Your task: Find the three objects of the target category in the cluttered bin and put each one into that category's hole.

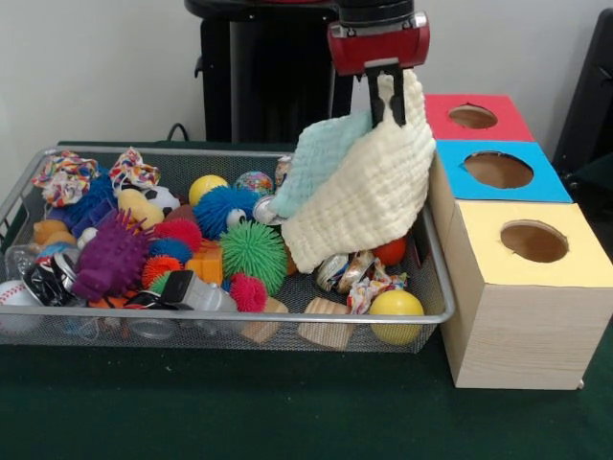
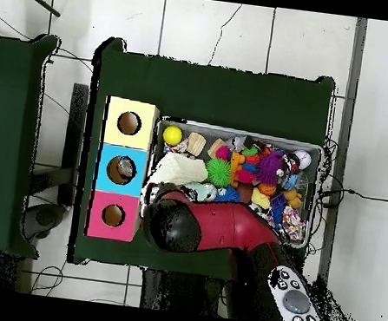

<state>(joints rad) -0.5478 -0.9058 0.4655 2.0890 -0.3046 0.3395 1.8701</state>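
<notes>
My gripper hangs above the right end of the wire bin, shut on the top corner of a cream waffle-knit cloth. The cloth dangles down toward the bin's contents. A pale blue cloth hangs beside it on the left; I cannot tell whether it is also held. In the overhead view the cream cloth shows over the end of the bin next to the boxes, with the arm covering the gripper. Three boxes with round holes stand beside the bin: red, blue, yellow.
The bin holds several spiky balls, among them green, purple and blue, plus a yellow ball, wooden blocks, crushed cans and fabric bows. Something lies in the blue box's hole.
</notes>
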